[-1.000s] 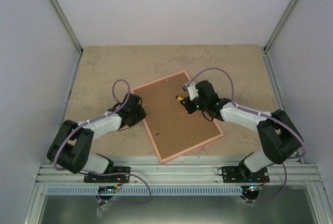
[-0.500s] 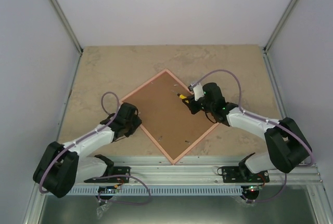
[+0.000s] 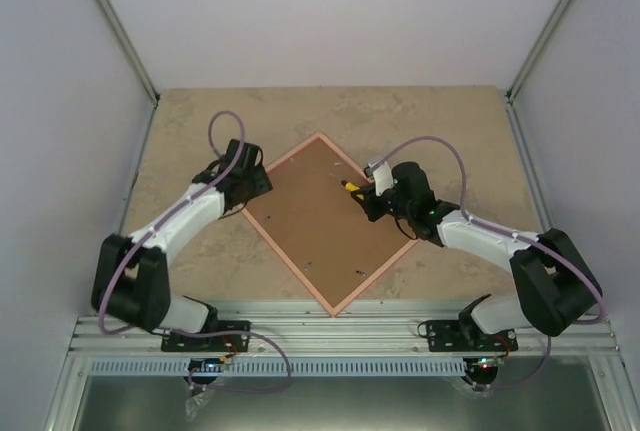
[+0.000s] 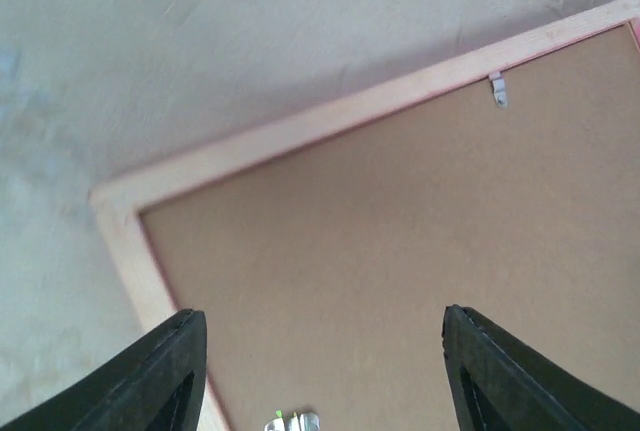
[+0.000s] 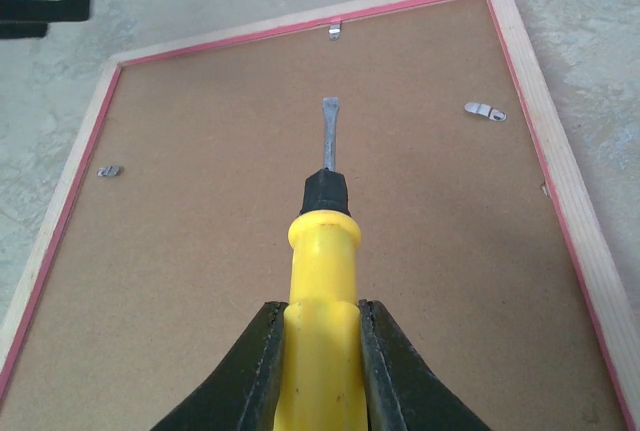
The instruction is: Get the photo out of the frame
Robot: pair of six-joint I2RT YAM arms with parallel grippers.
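Picture frame (image 3: pixel 322 236), thin and pink, lies face down on a mottled beige counter (image 3: pixel 200 121), turned so its corners point like a diamond. Its brown fibreboard back faces up, so the photo is hidden from sight. Small metal clips (image 5: pixel 485 110) sit along the inner edges of the back. The left jaws hang by the frame's left corner, spread wide apart and holding nothing; the left wrist view shows that corner and one clip between them. The right jaws, over the frame's right side, pinch the handle of a yellow screwdriver (image 5: pixel 322 251). Its flat metal blade points across the brown back towards the far edge. Whether the tip touches the board cannot be told.
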